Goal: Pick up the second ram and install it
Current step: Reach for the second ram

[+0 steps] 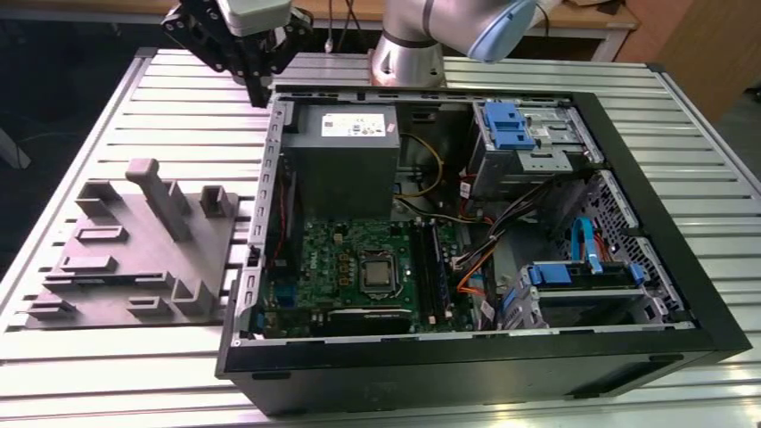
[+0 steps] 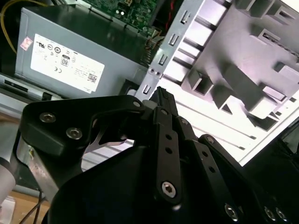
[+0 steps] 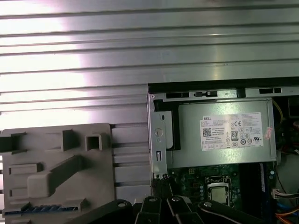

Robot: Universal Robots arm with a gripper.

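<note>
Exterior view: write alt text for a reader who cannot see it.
The arm's black hand hangs over the slatted table, just outside an open computer case, near its grey power supply. A grey fixture lies on the table at the exterior view's left.

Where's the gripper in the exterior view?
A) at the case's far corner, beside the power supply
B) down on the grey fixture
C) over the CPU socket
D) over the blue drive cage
A: the gripper hangs at the far corner of the case on the exterior view's left, next to the power supply.
</note>
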